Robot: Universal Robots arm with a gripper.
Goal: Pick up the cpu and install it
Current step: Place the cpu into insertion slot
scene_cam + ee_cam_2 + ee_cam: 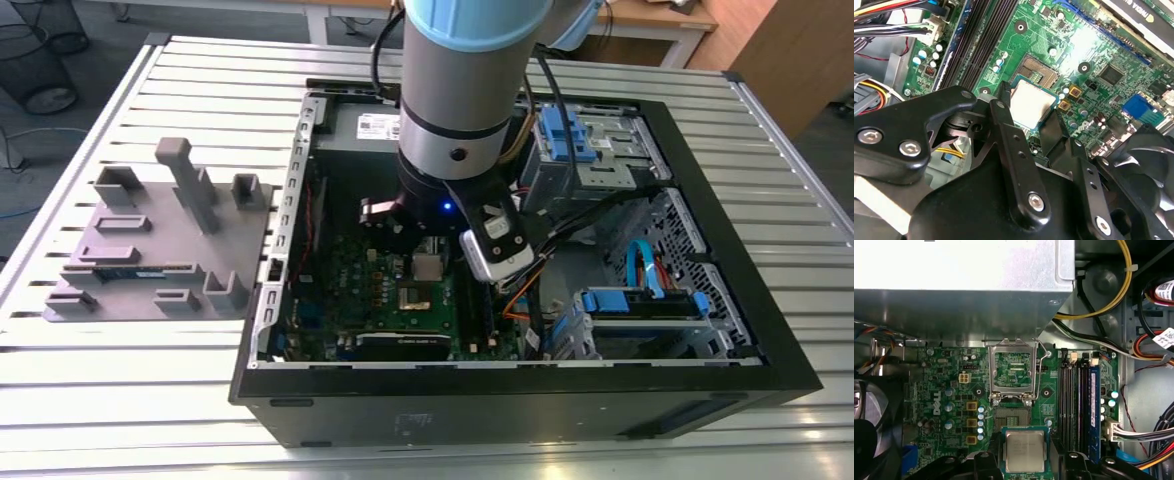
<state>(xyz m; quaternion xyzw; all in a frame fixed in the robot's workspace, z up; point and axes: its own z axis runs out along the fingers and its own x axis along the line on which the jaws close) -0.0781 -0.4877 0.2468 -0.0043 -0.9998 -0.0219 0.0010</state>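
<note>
My gripper (pixel 1025 463), clenched on the cpu (pixel 1025 451): black fingers (pixel 1005 122) press its two opposite edges, and its silver top faces both wrist views. The chip is held over the green motherboard (pixel 949 385), just beside the open socket (pixel 1012 418). Past the socket stands the raised socket frame (pixel 1013 371), with memory slots (pixel 1074 405) alongside. All sits within the open computer case (pixel 534 410) on a slatted table (pixel 200 70).
</note>
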